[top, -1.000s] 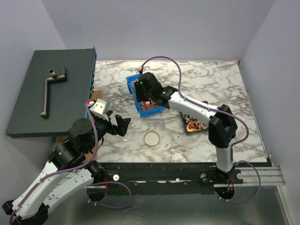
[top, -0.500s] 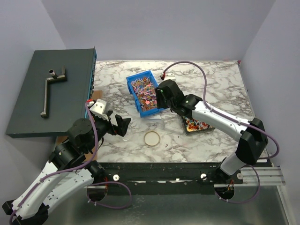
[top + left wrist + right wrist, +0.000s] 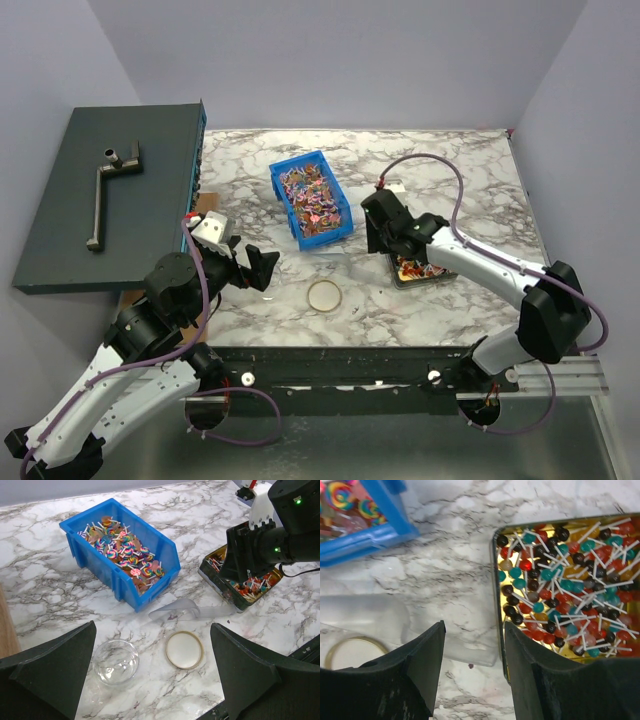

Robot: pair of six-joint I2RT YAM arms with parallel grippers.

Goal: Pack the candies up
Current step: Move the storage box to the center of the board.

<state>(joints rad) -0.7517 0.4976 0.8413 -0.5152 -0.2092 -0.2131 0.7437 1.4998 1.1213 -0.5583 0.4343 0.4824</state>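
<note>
The candies [image 3: 312, 198] fill a blue bin [image 3: 279, 190] at mid-table; they also show in the left wrist view [image 3: 122, 550] and the right wrist view [image 3: 347, 507]. A dark tin [image 3: 392, 270] right of the bin holds small ball lollipops [image 3: 570, 575]. My right gripper [image 3: 383, 232] is open and empty above the tin's left edge [image 3: 496, 605] and the marble beside it. My left gripper [image 3: 255, 268] is open and empty, held above the table's near side. A clear glass jar [image 3: 116, 661] stands open below it.
A round gold lid [image 3: 325, 294] lies near the front edge, right of the jar. A clear plastic scoop [image 3: 175, 611] lies between the bin and the lid. A dark raised platform [image 3: 110, 200] with a metal handle stands at the left.
My right arm has pulled back from over the blue bin and swung right and nearer, to the tin's left edge. The left arm has not moved.
</note>
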